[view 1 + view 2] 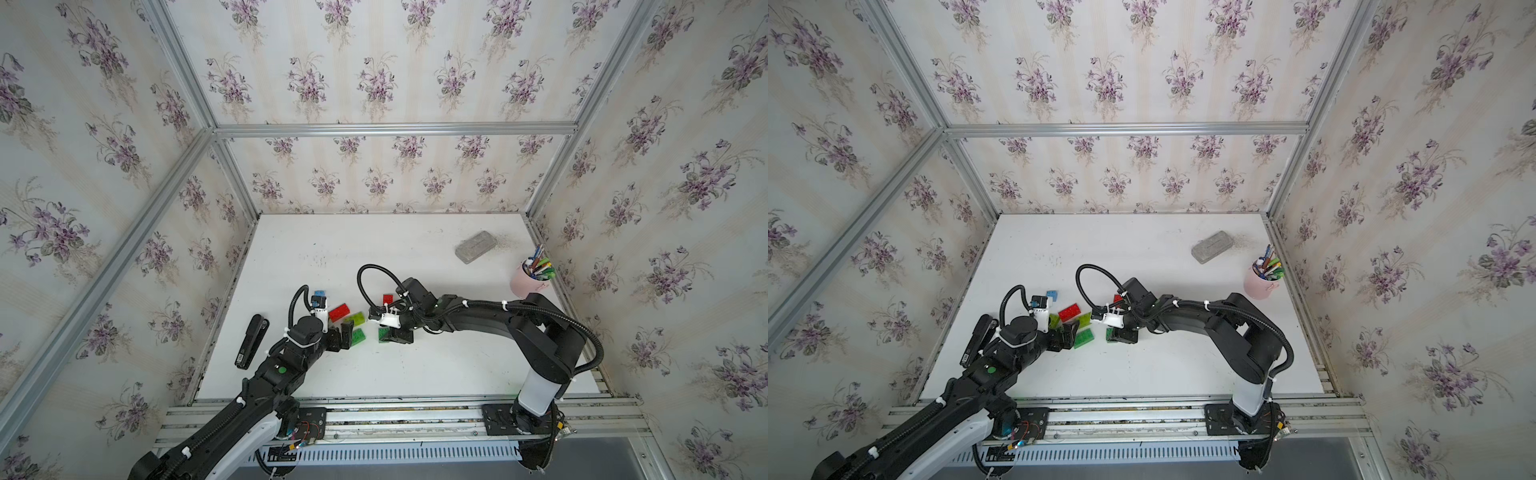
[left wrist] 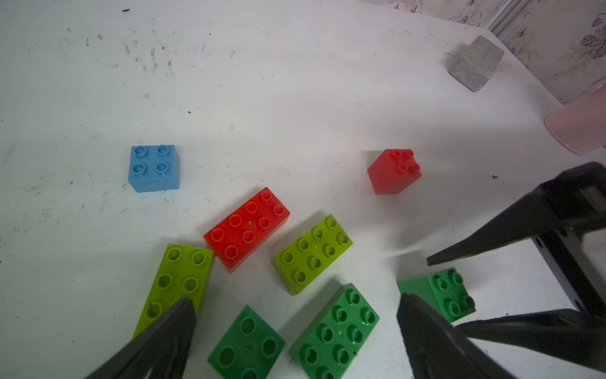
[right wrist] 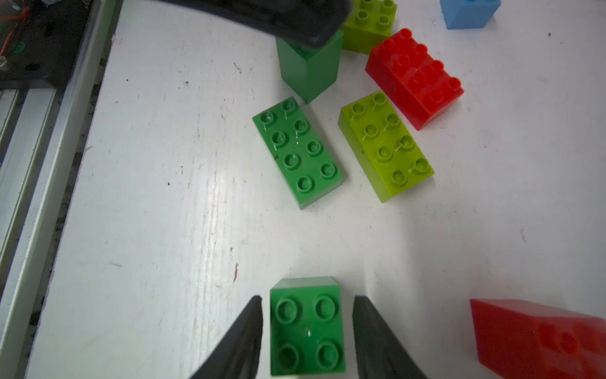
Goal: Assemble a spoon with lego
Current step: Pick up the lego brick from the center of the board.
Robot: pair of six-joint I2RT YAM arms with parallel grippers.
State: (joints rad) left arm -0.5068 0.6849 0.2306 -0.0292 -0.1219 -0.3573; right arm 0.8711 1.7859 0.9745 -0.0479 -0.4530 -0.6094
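The right gripper (image 3: pixel 307 297) straddled the small dark green brick (image 3: pixel 306 328), jaws seemingly just short of contact; the left gripper (image 2: pixel 295 298) hung wide open nearby

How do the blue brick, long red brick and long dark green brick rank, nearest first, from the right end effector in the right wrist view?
1. long dark green brick, beside the long lime brick.
2. long red brick, beyond the long lime brick.
3. blue brick, alone, past the long red brick.

Left gripper (image 2: pixel 296 299) wide apart, right gripper (image 3: pixel 308 298) narrowly parted, both low.
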